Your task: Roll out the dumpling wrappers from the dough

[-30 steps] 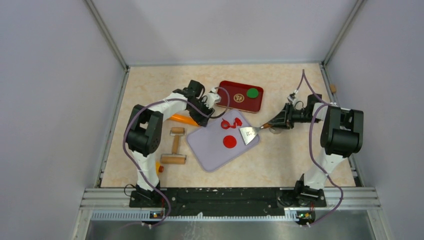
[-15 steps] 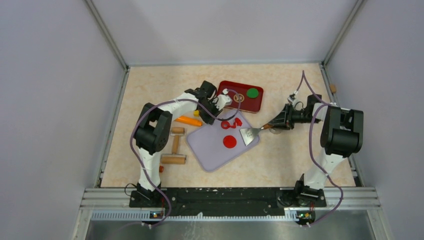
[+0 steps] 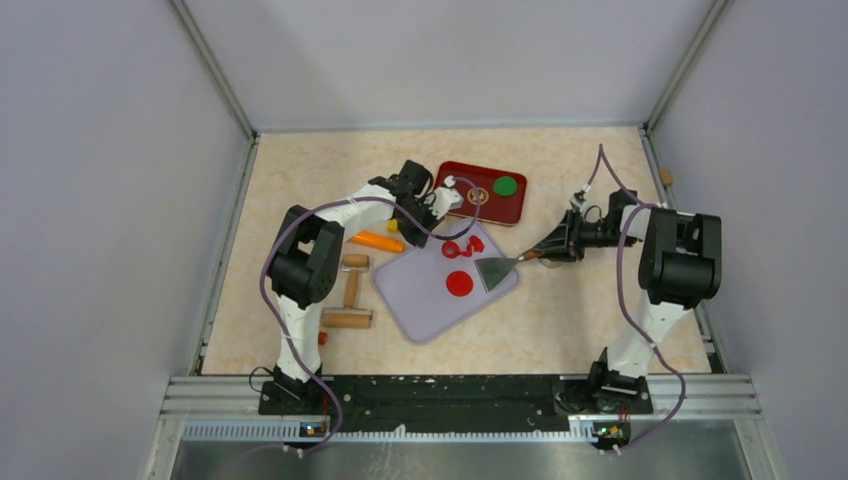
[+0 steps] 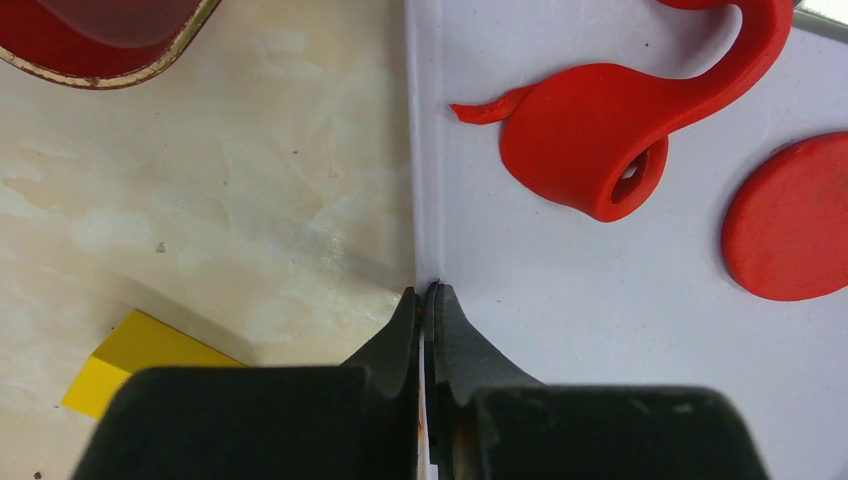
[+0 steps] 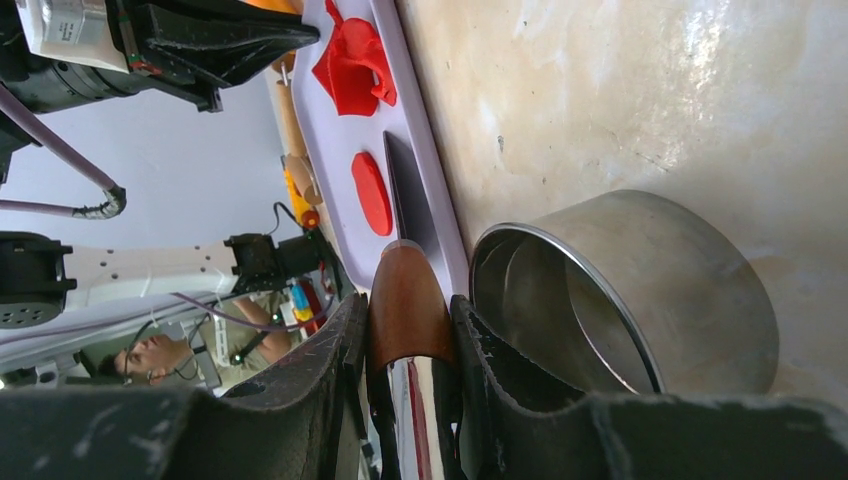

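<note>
- Dumpling wrapper (image 3: 459,283): one, a round red disc lying flat on the lilac board (image 3: 430,305) at the centre of the overhead view. The left wrist view cuts it off at the right edge.
- Dough (image 3: 462,245): one cluster of curly red scraps on the upper part of the board, just above the disc and apart from it. I cannot tell how many pieces it is.
- One green disc (image 3: 505,185) lies on the red tray (image 3: 510,208), above the board.
- Left gripper (image 4: 427,300): fingers pressed together, tips at the board's left edge in its wrist view.
- Right gripper (image 5: 410,330): clamped on the brown handle of one spatula (image 3: 497,270). The blade lies on the board's right side, just right of the wrapper.
- One metal ring (image 5: 620,290) stands beside that handle. It is mostly hidden in the overhead view.
- One double-ended wooden roller lies left of the board.
</note>
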